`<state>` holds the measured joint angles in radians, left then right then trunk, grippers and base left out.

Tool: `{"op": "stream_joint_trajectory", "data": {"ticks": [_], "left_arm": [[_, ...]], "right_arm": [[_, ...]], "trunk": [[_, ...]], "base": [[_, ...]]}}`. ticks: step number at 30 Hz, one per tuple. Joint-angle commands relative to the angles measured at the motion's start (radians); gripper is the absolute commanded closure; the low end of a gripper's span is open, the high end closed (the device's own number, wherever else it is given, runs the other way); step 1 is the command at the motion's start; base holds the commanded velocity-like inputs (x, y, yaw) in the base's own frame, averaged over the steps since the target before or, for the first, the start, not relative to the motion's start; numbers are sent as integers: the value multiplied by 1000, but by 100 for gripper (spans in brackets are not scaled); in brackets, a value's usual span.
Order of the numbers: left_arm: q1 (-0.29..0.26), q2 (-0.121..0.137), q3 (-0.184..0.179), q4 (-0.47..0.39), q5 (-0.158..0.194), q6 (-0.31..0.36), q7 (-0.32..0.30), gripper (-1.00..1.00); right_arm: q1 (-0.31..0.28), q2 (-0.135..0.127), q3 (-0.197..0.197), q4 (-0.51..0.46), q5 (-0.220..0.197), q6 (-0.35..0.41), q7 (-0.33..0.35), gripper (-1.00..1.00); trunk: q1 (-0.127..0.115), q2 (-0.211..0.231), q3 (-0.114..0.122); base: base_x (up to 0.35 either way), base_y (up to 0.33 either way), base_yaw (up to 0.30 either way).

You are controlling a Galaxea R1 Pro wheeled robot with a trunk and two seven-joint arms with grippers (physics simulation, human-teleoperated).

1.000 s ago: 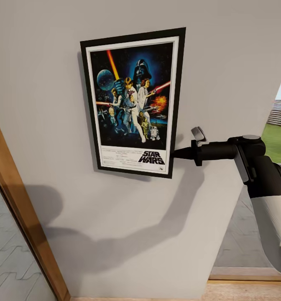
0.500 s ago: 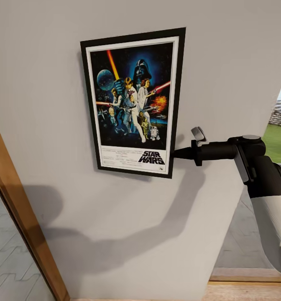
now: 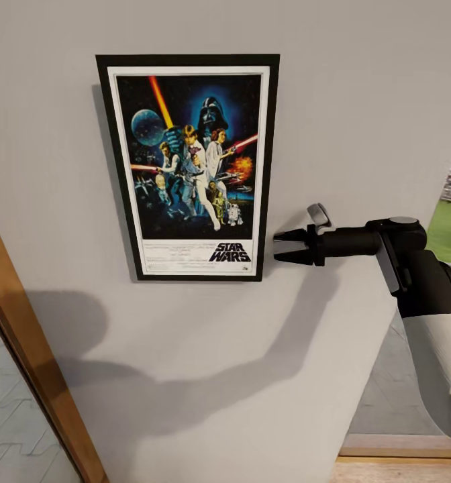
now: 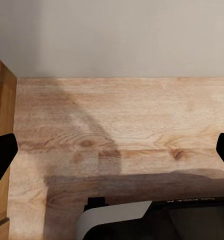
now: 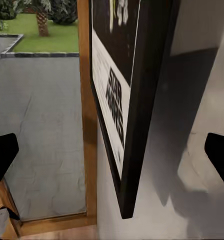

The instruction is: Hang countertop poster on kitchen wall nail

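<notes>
Framed poster (image 3: pixel 188 168) upright on wall

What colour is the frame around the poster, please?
Black, a thin frame around the poster with a white border just inside; clearest in the head view.

Right arm reaches in horizontally from the right side of the head view, forearm white, wrist and gripper black. Right gripper (image 3: pixel 284 246) has its jaws parted, tips apart with nothing between them, pointing left. Left gripper (image 4: pixel 112 152) jaws spread wide, dark fingertips (image 4: pixel 2 155) at opposite frame edges, pointing down.
</notes>
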<state>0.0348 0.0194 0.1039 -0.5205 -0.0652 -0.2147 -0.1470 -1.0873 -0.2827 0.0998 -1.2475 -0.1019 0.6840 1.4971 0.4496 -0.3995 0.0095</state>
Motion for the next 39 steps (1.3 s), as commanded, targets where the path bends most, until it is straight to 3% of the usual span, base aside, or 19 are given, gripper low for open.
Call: {"op": "stream_joint_trajectory", "data": {"ticks": [1, 10, 22, 27, 28, 30, 31, 32, 33, 34, 38, 39], "left_arm": [[0, -1, 7, -1, -7, -2, -8, -100], [0, -1, 7, -1, -7, -2, -8, -100], [0, -1, 7, -1, -7, -3, -9, -100], [0, -1, 7, -1, -7, -3, -9, -100], [0, -1, 8, -1, -6, -3, -9, -100], [0, -1, 8, -1, -6, -3, -9, -100], [0, -1, 8, -1, -5, -4, -10, -100], [0, -1, 9, -1, -4, -4, -10, -100], [0, -1, 9, -1, -3, -4, -11, -100], [0, -1, 10, -1, -2, -5, -11, -100], [0, -1, 11, -1, -2, -5, -10, -100], [0, -1, 11, -1, -2, -4, -10, -100]], "right_arm": [[0, -1, 2, 0, -6, 11, 0, -100], [0, -1, 2, -1, -7, 11, 0, -100], [11, -2, 2, -8, -9, 9, 6, -100], [70, -8, -8, -11, -11, 7, 8, -100], [240, -14, -117, -14, -19, -6, 42, -100], [290, -14, -137, -15, -19, -26, 48, -100], [371, -14, -156, -15, -19, -80, 54, -100], [400, -14, -161, -15, -19, -101, 55, -100], [516, -12, -170, -15, -19, -183, 55, -100], [683, -7, -175, -4, -16, -294, 47, -100], [807, -4, -176, 70, -16, -400, 17, -100], [841, -3, -175, 151, -16, -466, -4, -100]], "trunk": [[0, -1, 0], [0, -1, 0], [0, -1, 0], [0, -1, 0], [0, -1, 0], [0, -1, 0], [0, -1, 1], [0, -1, 2], [0, -1, 3], [0, -1, 4], [0, -1, 11], [0, -1, 12]], "base": [[1, 0, 0], [-5, 0, 0], [-183, 0, 0], [-147, 0, 0], [-8, 0, 0], [-6, 0, 0], [-3, 0, 0], [-2, 0, 0], [0, 0, 0], [0, 0, 0], [0, 0, 0], [0, 0, 0]]}}
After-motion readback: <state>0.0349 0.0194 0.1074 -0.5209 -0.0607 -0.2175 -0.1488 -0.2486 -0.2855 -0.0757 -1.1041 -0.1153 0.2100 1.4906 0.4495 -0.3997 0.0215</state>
